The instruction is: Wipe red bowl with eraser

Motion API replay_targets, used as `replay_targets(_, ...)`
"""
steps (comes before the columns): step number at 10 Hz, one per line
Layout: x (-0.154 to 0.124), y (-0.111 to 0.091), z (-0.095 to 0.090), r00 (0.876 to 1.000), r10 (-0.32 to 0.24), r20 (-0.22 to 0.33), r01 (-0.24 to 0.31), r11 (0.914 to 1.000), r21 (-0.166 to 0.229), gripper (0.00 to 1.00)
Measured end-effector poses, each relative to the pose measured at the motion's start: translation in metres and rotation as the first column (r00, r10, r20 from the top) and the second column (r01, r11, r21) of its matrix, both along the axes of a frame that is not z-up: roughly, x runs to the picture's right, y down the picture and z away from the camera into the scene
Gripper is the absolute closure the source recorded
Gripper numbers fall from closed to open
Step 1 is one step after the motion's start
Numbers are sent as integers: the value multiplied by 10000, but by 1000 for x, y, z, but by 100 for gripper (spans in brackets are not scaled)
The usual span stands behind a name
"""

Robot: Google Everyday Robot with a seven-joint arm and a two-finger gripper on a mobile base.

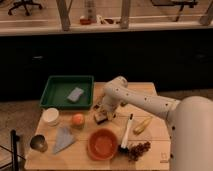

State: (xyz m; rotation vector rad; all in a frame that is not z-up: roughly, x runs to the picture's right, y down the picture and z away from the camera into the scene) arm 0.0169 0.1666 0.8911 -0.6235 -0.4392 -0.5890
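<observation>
Red bowl [103, 144] sits near the front edge of the table [75, 159], with the eraser [101, 117] just behind it, mid-table. Gripper [104, 107] is right down on the eraser, but honestly I can't tell if it's clamped on it or not. I'd get a square grab before lifting, then come straight toward the bowl, keeping clear of the orange [78, 120] and marker [127, 131] on either side.
</observation>
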Motion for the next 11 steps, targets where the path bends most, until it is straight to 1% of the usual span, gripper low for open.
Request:
replay_targets(1, 2, 1, 2, 10000, 72, -38, -72, 10000, -9, 77)
replay_targets(3, 1, 0, 1, 10000, 38, -34, -38, 10000, 1, 94)
replay_targets(4, 2, 0, 1, 10000, 32, -43, -32, 10000, -4, 100)
replay_targets(6, 3, -1, 0, 10000, -50, -15, 50, 10000, 47, 100)
replay_targets(7, 7, -9, -5, 9996, -287, 86, 285, 9994, 180, 100)
replay_targets(9, 10, -29, -21, 9971, -638, 409, 623, 9974, 372, 100)
replay_targets(11, 14, -42, -28, 9942, -847, 663, 816, 9955, 481, 100)
